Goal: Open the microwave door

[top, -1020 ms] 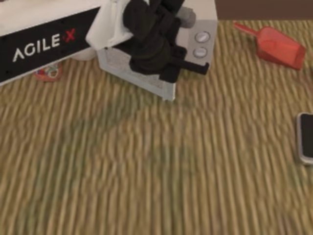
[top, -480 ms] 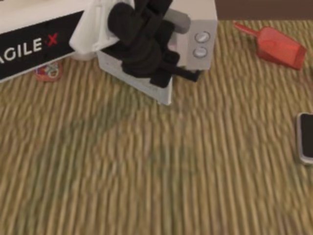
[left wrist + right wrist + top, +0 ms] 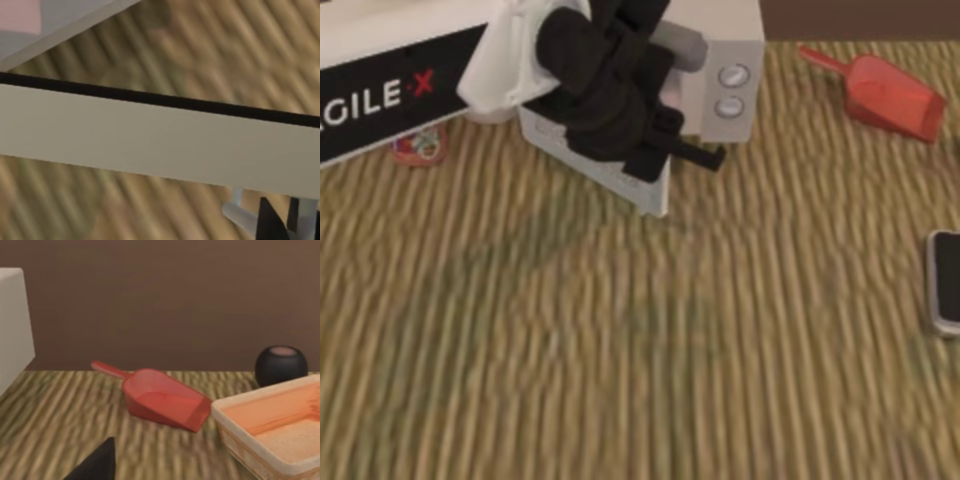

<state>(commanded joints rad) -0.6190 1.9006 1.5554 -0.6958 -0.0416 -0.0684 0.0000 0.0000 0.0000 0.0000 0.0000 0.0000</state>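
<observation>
A red scoop (image 3: pixel 885 92) and phone (image 3: pixel 945 282) lie along the tabletop's (image 3: pixel 640 350) right edge, while my left gripper (image 3: pixel 655 160) covers the ajar microwave door (image 3: pixel 620 180) at the far edge, jaws' state unclear.

The left arm is swinging toward the top view's left and near edge, carrying its left end effector (image 3: pixel 695 152) that way; one second ago the fingertip reached below the lower knob, and now it is sitting short of the knob panel, beside the opening. The microwave door (image 3: pixel 615 172), directly under the end effector, is being drawn along: its free corner is pulling away from the microwave (image 3: pixel 720 60) body and further left, so the panel is standing at a steeper angle to the front than before, opening wider.
</observation>
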